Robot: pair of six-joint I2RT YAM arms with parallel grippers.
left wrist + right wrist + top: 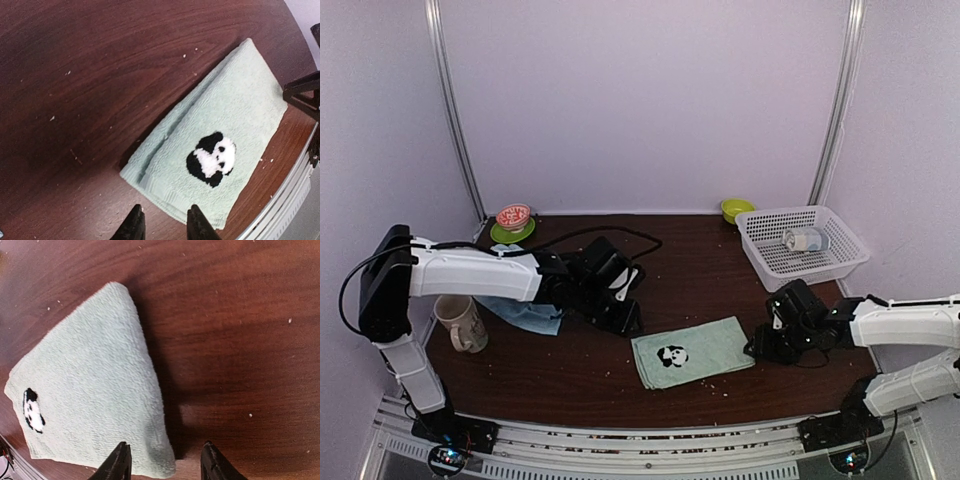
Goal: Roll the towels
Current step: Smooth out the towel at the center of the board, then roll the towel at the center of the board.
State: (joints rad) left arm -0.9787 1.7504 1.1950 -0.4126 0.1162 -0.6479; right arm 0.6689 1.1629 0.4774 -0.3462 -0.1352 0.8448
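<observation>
Two towels (692, 351) on the table (720, 265).
Green towel (235, 100) with panda mark (212, 159) flat near the front edge; blue towel (528, 316) under the left arm (470, 272), beside the mug (460, 322). Left gripper (162, 222) parted, empty, just beside one corner of the green towel; right gripper (165, 460) parted, empty, at its opposite edge.

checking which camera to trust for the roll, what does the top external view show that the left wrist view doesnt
Only top external: the light blue towel, partly hidden by the left arm, the mug beside it, and the white basket at far right.
Only left wrist: the folded layers along the sage-green towel's edge, and the left gripper open, empty, just short of its corner.
Both: the sage-green towel lying flat, not rolled, panda mark up, on the dark table.
</observation>
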